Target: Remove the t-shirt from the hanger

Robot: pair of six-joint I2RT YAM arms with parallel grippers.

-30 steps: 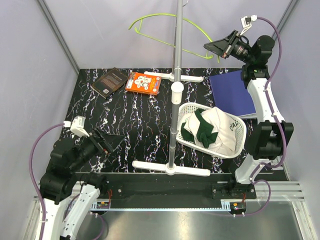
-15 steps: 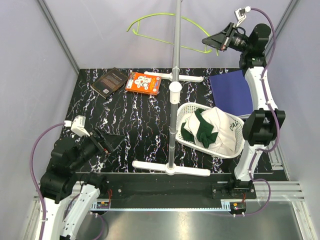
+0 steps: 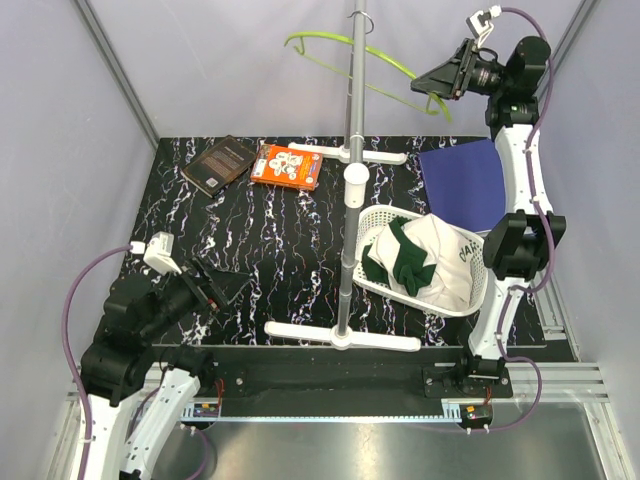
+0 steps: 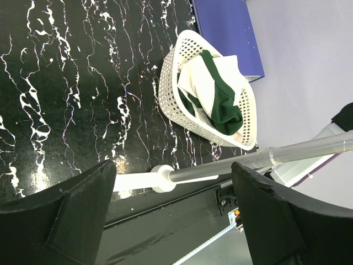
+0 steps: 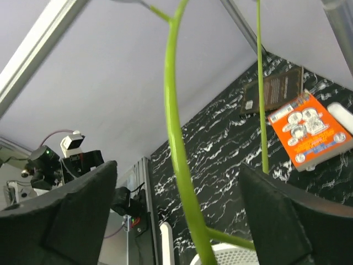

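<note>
Right gripper (image 3: 428, 80): raised at 1 o'clock, jaws spread, straddling the bare hanger (image 5: 169, 99) on pole (image 3: 352, 100).
Left gripper (image 4: 174, 168): spread, empty, 7 o'clock.
T-shirt (image 3: 440, 255): in basket (image 3: 372, 222), 4 o'clock.
Advice: back out straight; avoid snagging the hanger.

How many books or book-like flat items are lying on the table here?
3. A dark book lies at the back left, an orange booklet just right of it, and a blue book at the back right, behind the basket. None appears hidden.
</note>
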